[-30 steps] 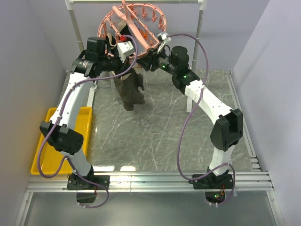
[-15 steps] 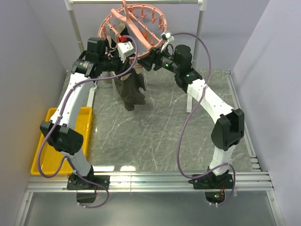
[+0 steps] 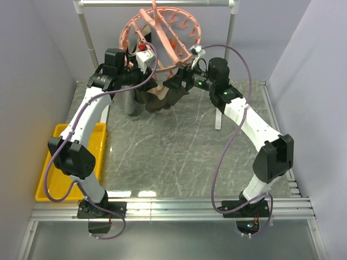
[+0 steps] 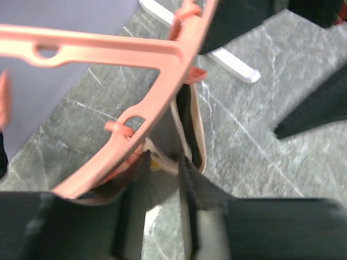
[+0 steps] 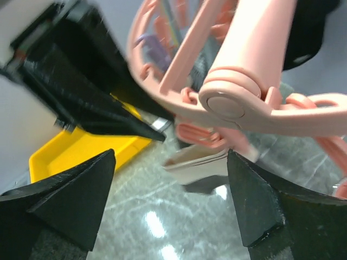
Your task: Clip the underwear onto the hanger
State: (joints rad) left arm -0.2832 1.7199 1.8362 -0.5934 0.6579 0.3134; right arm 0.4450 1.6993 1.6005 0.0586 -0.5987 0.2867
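My left pincer [image 4: 162, 173] is slightly apart, my right pincer [image 5: 171, 157] wide; the underwear [image 3: 157, 98], limp and likely light, hangs beneath the hanger [image 4: 108, 51] over the bench's [image 3: 179, 151] far edge, best pinched, I judge, at its waistband [image 4: 198, 135].

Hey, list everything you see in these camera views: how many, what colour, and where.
hanger: one, salmon pink, round with clip pegs, hung on the rail at the back.
underwear: one, dark with a tan waistband, just below the hanger's ring, between the two arms.
rail: one, white, across the back on two posts.
tray: one, yellow, at the left beside the left arm.
table: one, grey marble pattern, under it all.
grey item: one, left of the underwear; too unclear to name.
left arm: one, white and black, reaching to the hanger; left jaws parted at the waistband.
right arm: one, white and black; right jaws wide apart under the hanger.
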